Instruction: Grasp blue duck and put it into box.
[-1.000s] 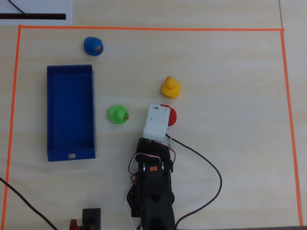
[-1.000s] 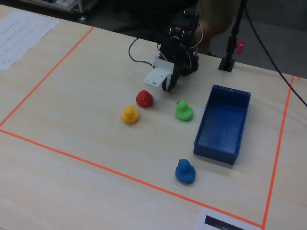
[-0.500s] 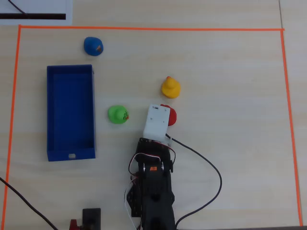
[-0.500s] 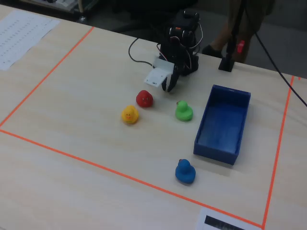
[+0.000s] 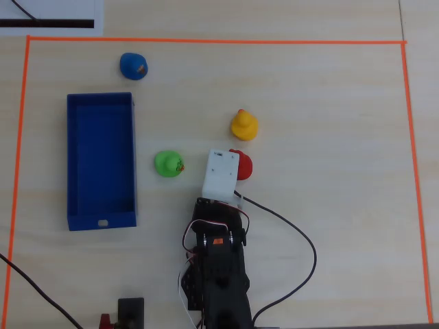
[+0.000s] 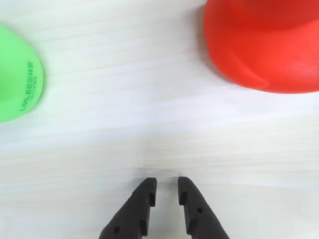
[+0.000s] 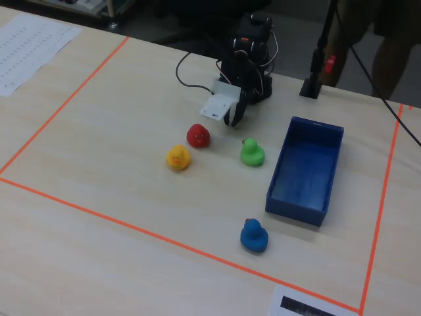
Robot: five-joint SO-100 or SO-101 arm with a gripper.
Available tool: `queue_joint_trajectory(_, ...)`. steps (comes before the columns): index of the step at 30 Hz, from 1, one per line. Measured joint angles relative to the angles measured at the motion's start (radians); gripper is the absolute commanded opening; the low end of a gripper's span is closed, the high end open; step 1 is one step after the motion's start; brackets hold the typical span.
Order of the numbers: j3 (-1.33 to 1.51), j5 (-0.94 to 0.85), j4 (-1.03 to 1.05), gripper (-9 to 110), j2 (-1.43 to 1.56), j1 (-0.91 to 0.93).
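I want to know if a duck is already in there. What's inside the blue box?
Nothing. In the overhead view the blue box shows only its bare blue floor. The fixed view agrees, though the near wall hides a thin strip of floor there. The blue duck sits on the table outside it.

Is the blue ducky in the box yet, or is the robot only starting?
Only starting. Nothing is done: the blue duck sits on the table beyond one end of the box, which looks empty. The gripper holds nothing, jaws nearly shut, low between the green duck and red duck. Reaching, grabbing and dropping remain.
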Motion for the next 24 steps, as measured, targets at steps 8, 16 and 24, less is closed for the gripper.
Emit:
queue_joint_trajectory(8,0.0,0.0,0.0,3,0.0,0.0)
queue_joint_trajectory(16,0.0,0.0,0.0,0,0.0,0.0)
queue_joint_trajectory(24,-0.049,-0.061,-0.078,20,-0.124,0.074)
